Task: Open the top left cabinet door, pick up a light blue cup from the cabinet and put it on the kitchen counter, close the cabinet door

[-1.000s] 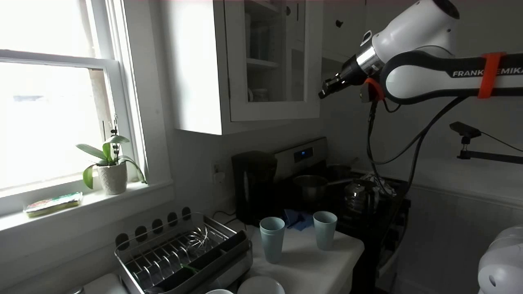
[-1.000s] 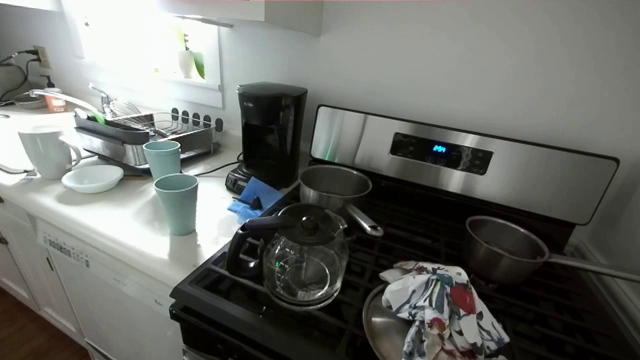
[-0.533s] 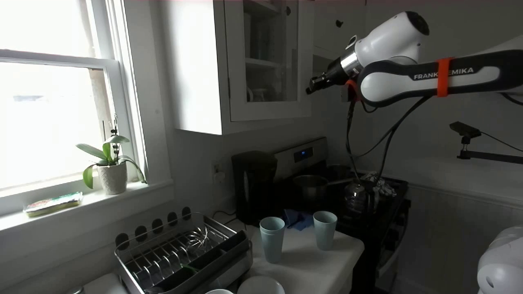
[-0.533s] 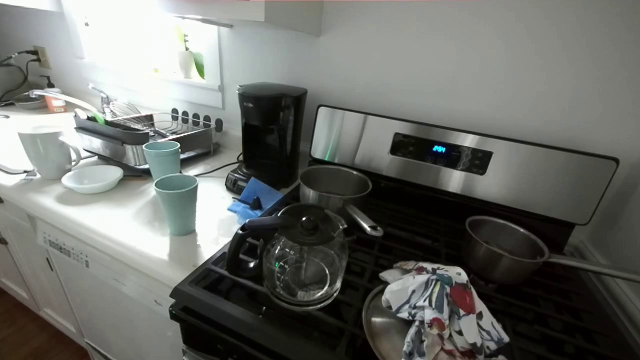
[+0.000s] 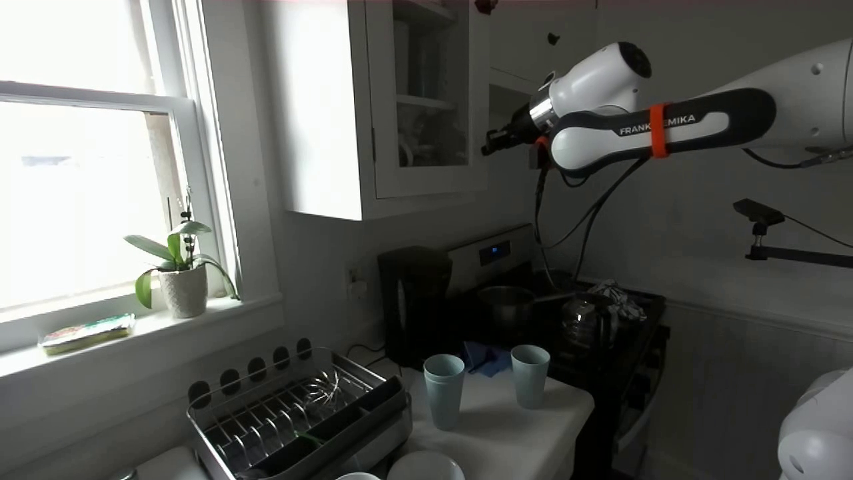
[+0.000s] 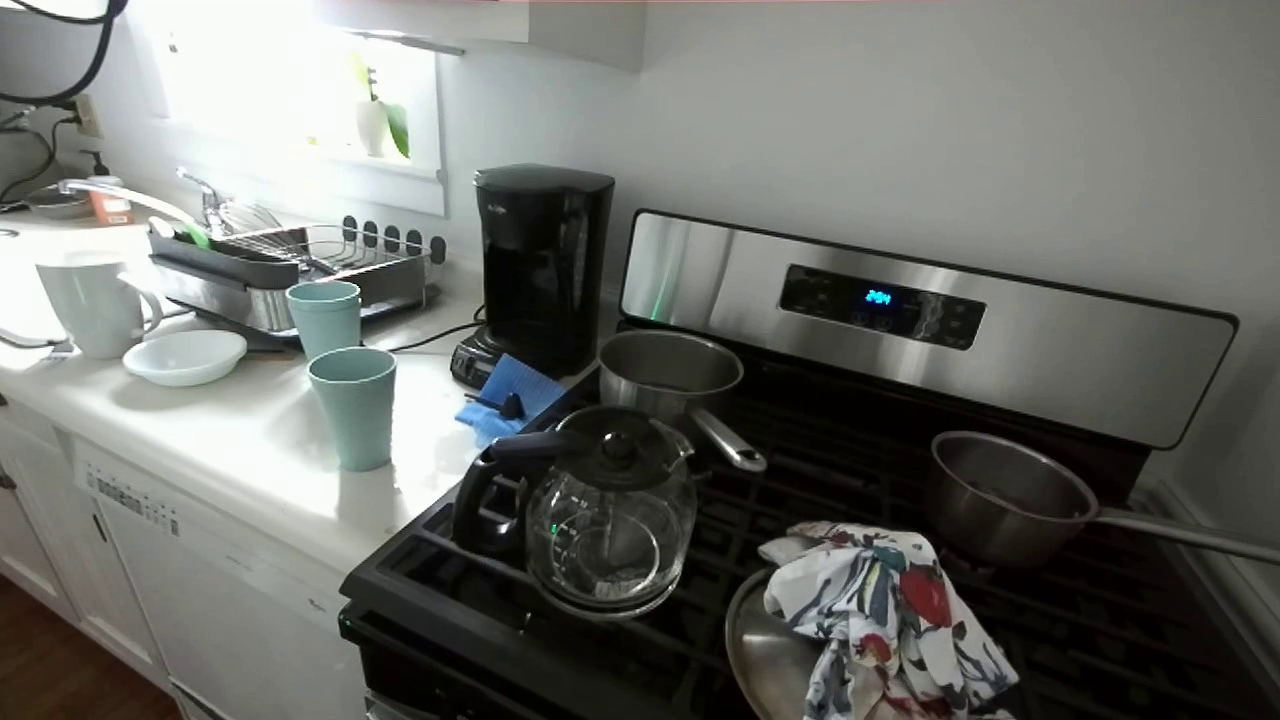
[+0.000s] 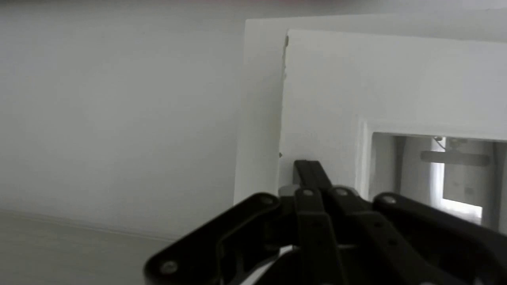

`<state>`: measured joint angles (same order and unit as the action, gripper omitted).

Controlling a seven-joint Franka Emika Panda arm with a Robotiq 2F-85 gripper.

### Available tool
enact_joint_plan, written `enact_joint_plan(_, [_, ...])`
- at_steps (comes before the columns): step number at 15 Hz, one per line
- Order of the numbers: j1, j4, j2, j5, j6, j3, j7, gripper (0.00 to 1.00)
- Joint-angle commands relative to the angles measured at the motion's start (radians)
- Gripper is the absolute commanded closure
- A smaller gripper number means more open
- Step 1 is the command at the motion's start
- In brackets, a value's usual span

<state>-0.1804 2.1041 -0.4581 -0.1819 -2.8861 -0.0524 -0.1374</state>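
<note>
Gripper (image 7: 307, 163), jaws together, by the white-framed glass door (image 5: 433, 184).
Below the door, tapered light-blue cups (image 5: 445, 397) stand on the glossy counter (image 5: 496, 433).

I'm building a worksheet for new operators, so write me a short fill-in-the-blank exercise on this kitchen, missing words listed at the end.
1. The potted plant stands on the ____.
2. The kitchen appliance under the coffee pot is the ____.
3. The cloth beside the coffee maker is coloured ____.
4. Open or shut: in the wrist view, the jaws in front of the cabinet door are ____.

Missing words: windowsill; stove; blue; shut.
</note>
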Motion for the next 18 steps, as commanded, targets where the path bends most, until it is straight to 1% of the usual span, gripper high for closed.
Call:
enact_joint_plan(1, [0.021,-0.088,0.073,0.038,0.010,0.018,0.012,1.00])
enact_joint_plan(3, [0.025,-0.113,0.088,0.042,0.016,0.018,0.011,1.00])
enact_joint_plan(5, [0.011,-0.115,0.080,0.019,0.027,0.006,0.000,1.00])
enact_joint_plan(7, [0.036,-0.115,0.055,0.039,0.072,0.021,0.027,1.00])
enact_joint_plan(9, [0.040,-0.125,0.044,0.034,0.103,0.024,0.031,1.00])
enact_joint_plan(11, [0.050,-0.144,0.063,0.045,0.090,0.037,0.032,1.00])
enact_joint_plan(12, [0.084,-0.148,0.072,0.080,0.074,0.058,0.051,1.00])
enact_joint_plan(14, [0.072,-0.152,0.084,0.072,0.061,0.051,0.040,1.00])
enact_joint_plan(18, [0.091,-0.186,0.127,0.094,0.051,0.065,0.051,1.00])
